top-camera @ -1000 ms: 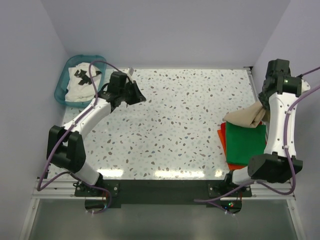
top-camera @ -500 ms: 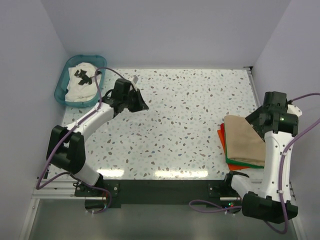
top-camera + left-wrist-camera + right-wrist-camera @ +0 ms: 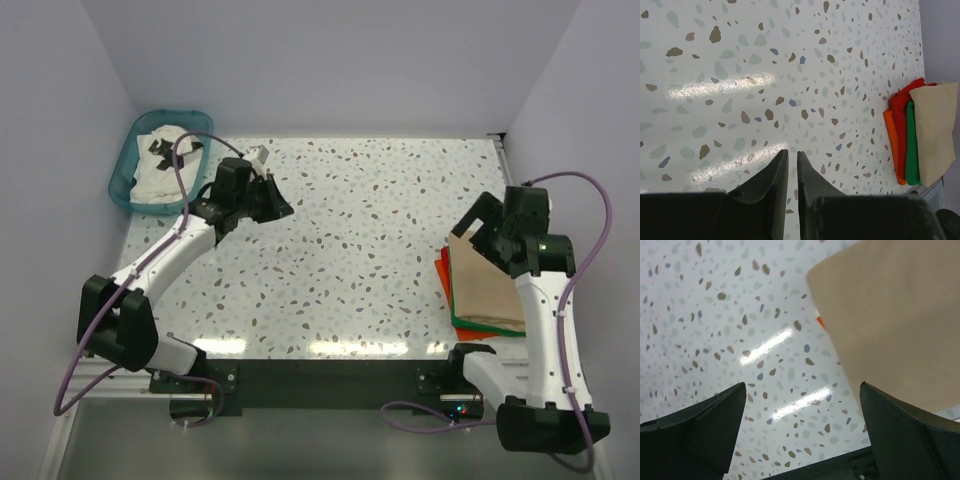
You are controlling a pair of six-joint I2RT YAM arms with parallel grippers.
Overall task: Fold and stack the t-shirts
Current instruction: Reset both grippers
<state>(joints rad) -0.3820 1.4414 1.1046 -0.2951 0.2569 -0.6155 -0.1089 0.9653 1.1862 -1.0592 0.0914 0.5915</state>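
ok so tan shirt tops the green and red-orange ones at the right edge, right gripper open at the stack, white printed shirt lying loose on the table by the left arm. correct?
One thing is off: the white printed shirt sits in the teal basket at the far left corner, not loose on the table; the top external view shows it. The rest holds: the tan shirt tops the green shirt and red-orange shirt, with the right gripper open at the stack.

Bright, even overhead light, streaky glare on the glossy table [image 3: 350, 347], sharp focus
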